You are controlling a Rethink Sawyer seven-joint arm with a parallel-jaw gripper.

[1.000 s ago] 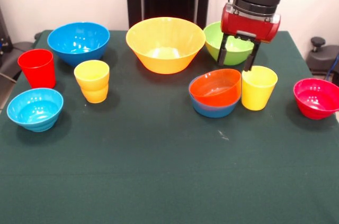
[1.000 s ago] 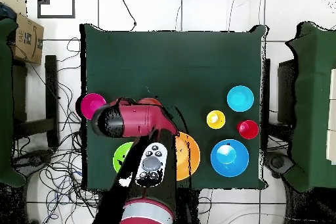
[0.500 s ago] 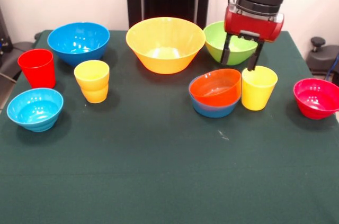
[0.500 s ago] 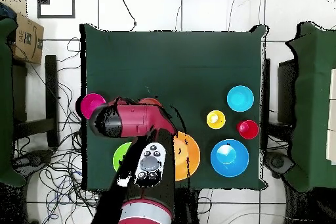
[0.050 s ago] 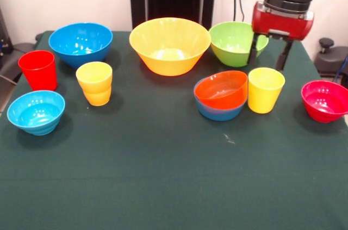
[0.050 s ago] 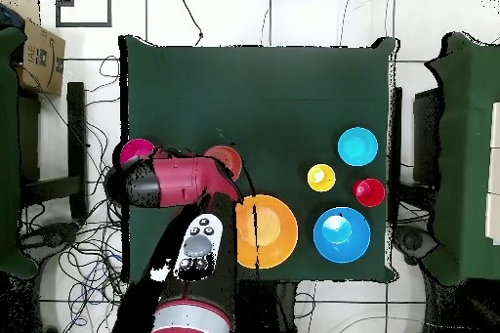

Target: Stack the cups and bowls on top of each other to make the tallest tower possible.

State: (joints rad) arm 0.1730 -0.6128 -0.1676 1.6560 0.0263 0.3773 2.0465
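While its two dark fingers point(image 5: 252, 50) stand apart with nothing between them, the red and black gripper point(image 5: 268, 55) hangs above the table, just behind the single yellow tapered plastic cup point(image 5: 265, 89) and in front of the lime green glossy plastic bowl point(image 5: 235, 43). Left of that cup in the front view, touching or nearly touching it, an orange-red small bowl point(image 5: 221, 88) sits tilted inside a small blue bowl point(image 5: 217, 111). To the right, apart, rests the crimson small bowl point(image 5: 324, 100). Farther out come the large yellow-orange bowl point(image 5: 169, 44), a stepped yellow-orange cup point(image 5: 94, 82), the medium blue bowl point(image 5: 80, 42), the red cup point(image 5: 38, 69) and the light-blue small bowl point(image 5: 36, 111), all spread on the dark green tablecloth point(image 5: 163, 170). No real tower exists yet, only that one small pair of bowls.

Judging from this, the main risk is a descent beside the single cup: a finger meeting its rim could tip it against the tilted orange-red bowl. Tapered glossy walls could also slip from a shallow pinch. From overhead the red arm point(image 6: 181, 179) covers the cup and the green bowl, so alignment there cannot be checked.
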